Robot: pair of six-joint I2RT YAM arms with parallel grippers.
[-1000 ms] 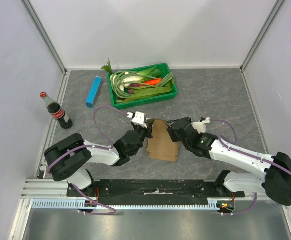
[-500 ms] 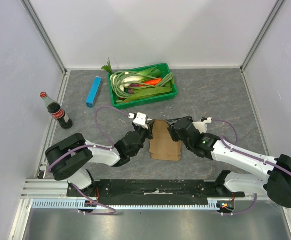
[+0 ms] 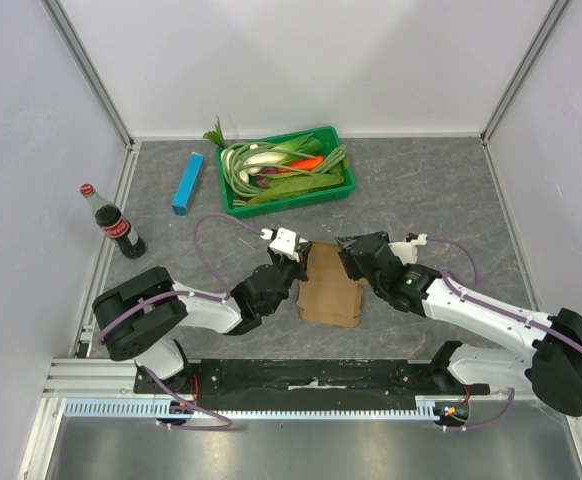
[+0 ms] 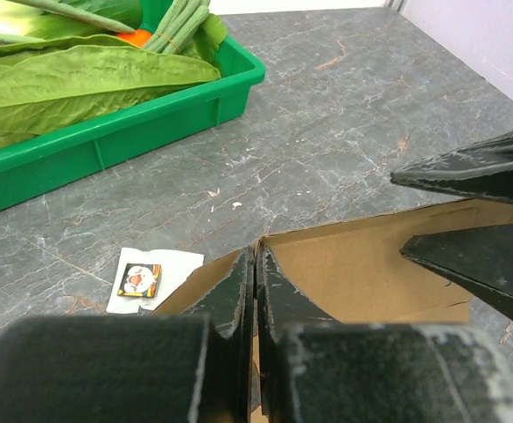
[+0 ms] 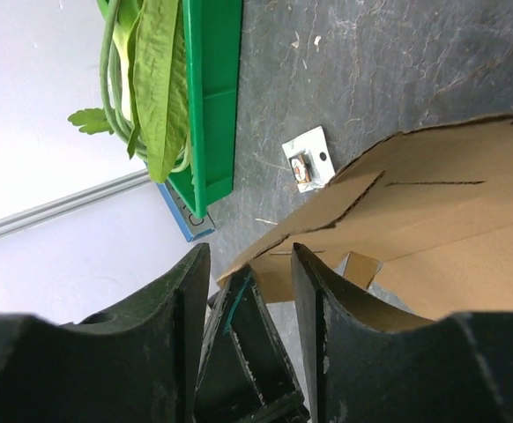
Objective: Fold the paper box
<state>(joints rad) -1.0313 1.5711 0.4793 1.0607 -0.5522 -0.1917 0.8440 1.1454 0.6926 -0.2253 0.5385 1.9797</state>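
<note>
The paper box [image 3: 329, 295] is a flat brown cardboard piece held above the grey table between both arms. My left gripper [image 3: 299, 270] is shut on its left edge; in the left wrist view the jaws [image 4: 256, 264] pinch the cardboard rim [image 4: 371, 264]. My right gripper [image 3: 347, 262] stands open at the box's upper right. In the right wrist view its fingers [image 5: 249, 264] straddle the cardboard's corner [image 5: 450, 220] and the left gripper's fingertips [image 5: 243, 352]. The right gripper's fingers [image 4: 477, 167] show at the right of the left wrist view.
A green tray [image 3: 343, 186] of vegetables stands behind the box. A slim blue box [image 3: 187, 183] and a cola bottle [image 3: 114, 222] are at the left. A small white card [image 4: 146, 280] lies on the table just beyond the cardboard.
Both grippers and the cardboard have shifted slightly to the right. The left gripper has stayed shut on the edge.
</note>
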